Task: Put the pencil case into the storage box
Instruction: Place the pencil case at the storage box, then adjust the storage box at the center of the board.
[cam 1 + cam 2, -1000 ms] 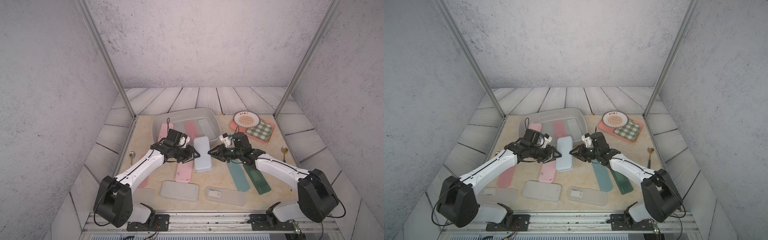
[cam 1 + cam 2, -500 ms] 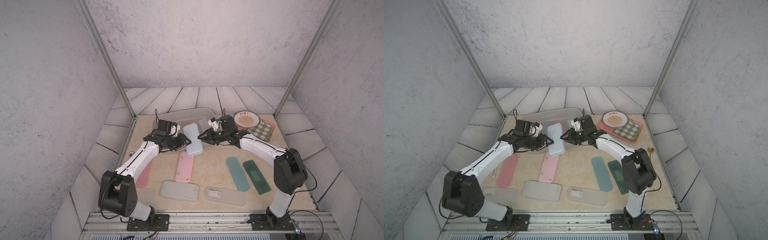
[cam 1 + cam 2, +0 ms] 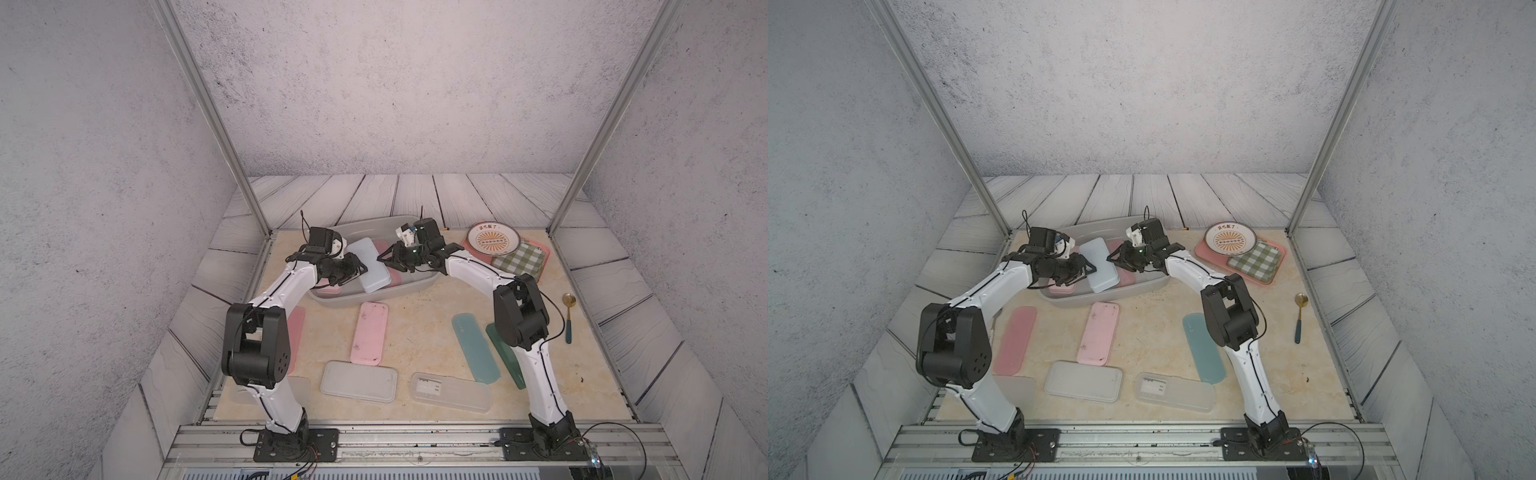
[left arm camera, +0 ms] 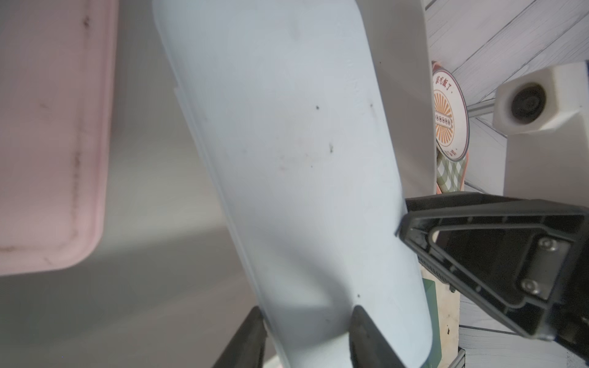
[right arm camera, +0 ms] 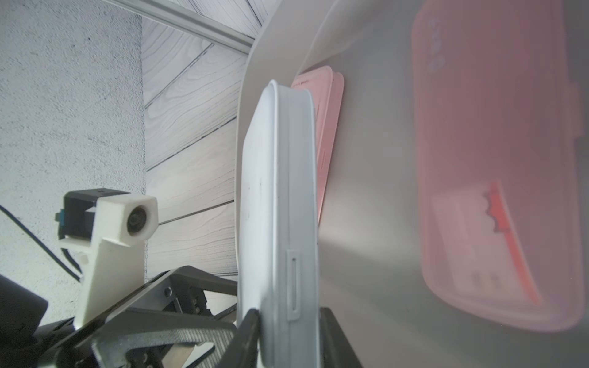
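- 2 grippers share the pale blue pencil case: the left gripper and right gripper each pinch 1 long side, I reckon to stop it tipping
- It hangs near frame centre, over the storage box
- 1 second ago it sat lower in frame, over the table; both arms have carried it back
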Robot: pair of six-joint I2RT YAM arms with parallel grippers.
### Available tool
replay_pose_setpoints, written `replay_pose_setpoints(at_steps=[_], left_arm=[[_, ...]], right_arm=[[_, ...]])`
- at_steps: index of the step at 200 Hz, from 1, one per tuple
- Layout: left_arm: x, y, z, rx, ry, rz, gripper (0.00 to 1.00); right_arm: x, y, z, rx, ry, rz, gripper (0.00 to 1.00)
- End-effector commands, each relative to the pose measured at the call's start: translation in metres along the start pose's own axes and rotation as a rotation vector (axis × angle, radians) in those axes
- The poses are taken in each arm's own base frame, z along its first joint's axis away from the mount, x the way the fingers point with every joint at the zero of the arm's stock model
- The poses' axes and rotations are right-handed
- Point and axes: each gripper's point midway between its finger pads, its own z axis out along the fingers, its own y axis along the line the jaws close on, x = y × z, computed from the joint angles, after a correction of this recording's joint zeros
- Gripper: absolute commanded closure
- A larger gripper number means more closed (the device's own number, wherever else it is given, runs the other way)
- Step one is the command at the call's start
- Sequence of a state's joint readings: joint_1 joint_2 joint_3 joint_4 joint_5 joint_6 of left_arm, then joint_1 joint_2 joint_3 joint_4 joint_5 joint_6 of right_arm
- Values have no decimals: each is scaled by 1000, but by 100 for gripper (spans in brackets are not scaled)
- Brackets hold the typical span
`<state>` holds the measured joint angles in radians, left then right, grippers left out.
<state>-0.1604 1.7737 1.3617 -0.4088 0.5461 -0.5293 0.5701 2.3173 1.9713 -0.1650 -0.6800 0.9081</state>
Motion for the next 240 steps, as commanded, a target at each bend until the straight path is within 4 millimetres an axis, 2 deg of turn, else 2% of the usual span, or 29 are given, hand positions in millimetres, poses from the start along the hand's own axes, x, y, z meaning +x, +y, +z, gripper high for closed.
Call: replay_pose_setpoints(at_steps=[1, 32, 106, 126, 144, 167, 187, 208, 222, 240], left_arm=[[-31, -16, -2, 74, -71, 82, 55], [-41, 5, 11, 43, -77, 64, 55], [-46, 57, 47, -39, -69, 50, 55], [-52, 69, 52, -54, -75, 40, 55], [-60, 69, 45, -41, -102, 24, 55], [-67, 50, 18, -19, -137, 81, 55], [-63, 37, -6, -58, -136, 182, 51], [-36, 22, -17, -73, -16, 367, 48], [-19, 22, -17, -143, 46, 457, 47], [-7, 14, -9, -240, 77, 613, 47]], right_arm=[[11, -19, 29, 22, 67, 31, 67], [5, -37, 48, 33, 65, 56, 67], [5, -80, 82, 77, 56, 69, 63], [-1, -83, 82, 101, 39, 45, 61], [-6, -84, 75, 154, 13, -2, 60], [-7, -70, 55, 192, 21, -82, 57], [-12, -43, 21, 230, -23, -191, 50], [-17, -5, -31, 254, -94, -363, 45], [-15, 19, -68, 247, -141, -461, 42], [-7, 28, -116, 308, -194, -545, 40]])
